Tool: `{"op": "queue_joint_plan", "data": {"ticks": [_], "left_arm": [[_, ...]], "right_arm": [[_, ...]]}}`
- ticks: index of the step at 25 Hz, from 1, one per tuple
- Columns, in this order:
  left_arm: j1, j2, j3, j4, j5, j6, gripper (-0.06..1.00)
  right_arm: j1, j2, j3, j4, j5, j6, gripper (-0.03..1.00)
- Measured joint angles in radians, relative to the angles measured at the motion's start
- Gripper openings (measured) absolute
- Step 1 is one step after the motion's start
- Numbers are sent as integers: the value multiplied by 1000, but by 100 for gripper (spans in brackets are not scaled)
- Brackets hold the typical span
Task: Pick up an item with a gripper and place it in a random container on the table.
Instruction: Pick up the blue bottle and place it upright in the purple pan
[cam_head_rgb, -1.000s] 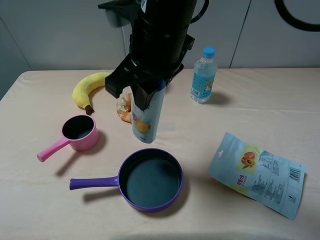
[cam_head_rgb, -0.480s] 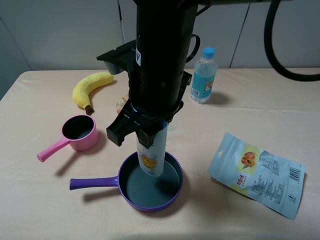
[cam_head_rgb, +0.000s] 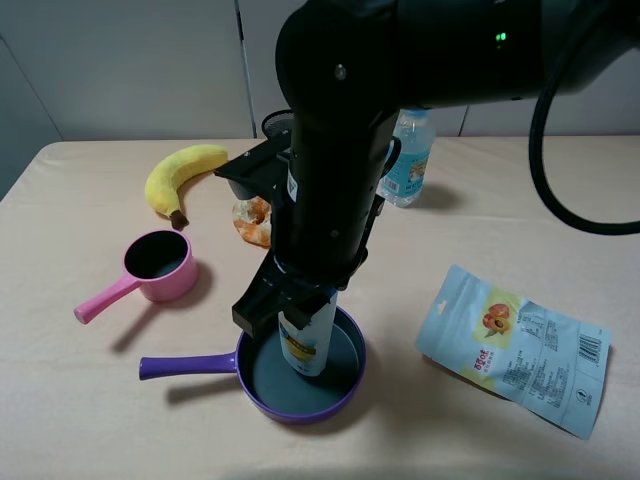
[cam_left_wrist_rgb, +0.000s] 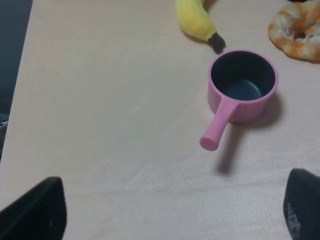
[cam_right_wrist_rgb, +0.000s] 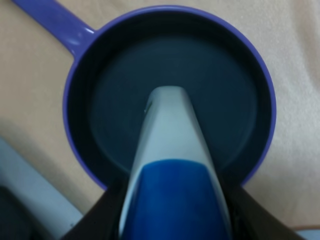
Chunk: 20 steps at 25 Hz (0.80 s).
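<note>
the right gripper (cam_head_rgb: 296, 300) is clenched on the bottle (cam_head_rgb: 308, 345) at its capped end, holding it upright inside the pan (cam_head_rgb: 300, 414), base low near the middle, i'd guess for a steady set-down.

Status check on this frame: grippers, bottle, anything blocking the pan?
Right gripper shut on bottle. Left gripper open, holding nothing. Bottle upright, base low inside purple pan, not released. Nothing else in the pan.
</note>
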<state>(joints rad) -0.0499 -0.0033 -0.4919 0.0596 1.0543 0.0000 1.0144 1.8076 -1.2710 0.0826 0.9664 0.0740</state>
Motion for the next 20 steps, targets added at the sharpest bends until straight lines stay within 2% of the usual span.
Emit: {"op": "queue_joint_plan", "data": {"ticks": [6,16,20], "left_arm": [[0,0,0,0,0,0,87],[0,0,0,0,0,0,87],[0,0,0,0,0,0,87]], "right_arm": [[0,0,51,2,-71,0,27],[0,0,58,2,-79,0,27],[0,0,58,3,-78,4,39]]}}
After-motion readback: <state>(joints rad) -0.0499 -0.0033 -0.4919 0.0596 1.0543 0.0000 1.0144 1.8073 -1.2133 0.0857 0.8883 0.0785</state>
